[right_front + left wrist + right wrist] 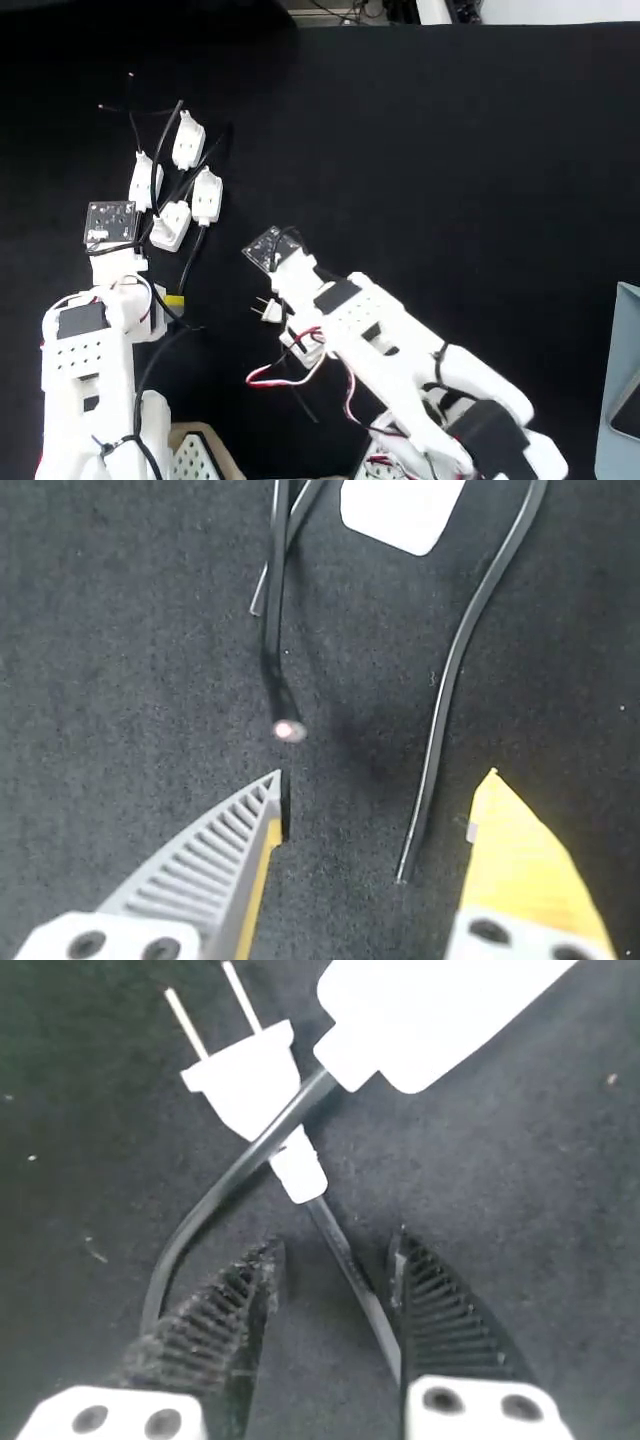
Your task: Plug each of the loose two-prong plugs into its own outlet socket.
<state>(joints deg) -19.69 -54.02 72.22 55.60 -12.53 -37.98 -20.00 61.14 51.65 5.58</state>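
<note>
A loose white two-prong plug [268, 310] lies on the black cloth beside the right arm, prongs pointing left. In the right wrist view this plug [245, 1065] sits just beyond my right gripper [335, 1243], which is open; the plug's thin cord [350, 1270] runs between the fingers. A thicker black cable [215, 1200] from a white socket body [430, 1010] crosses over the plug. Several white outlet sockets [170, 225] on black cords cluster at the back left, near the left arm's wrist [110, 225]. My left gripper [384, 775] is open over bare cable ends [290, 730].
A grey-blue box [625, 380] stands at the right edge. A perforated pale block [195, 455] sits between the arm bases at the front. Black cords [190, 255] trail from the sockets toward the left arm. The cloth's right half is bare.
</note>
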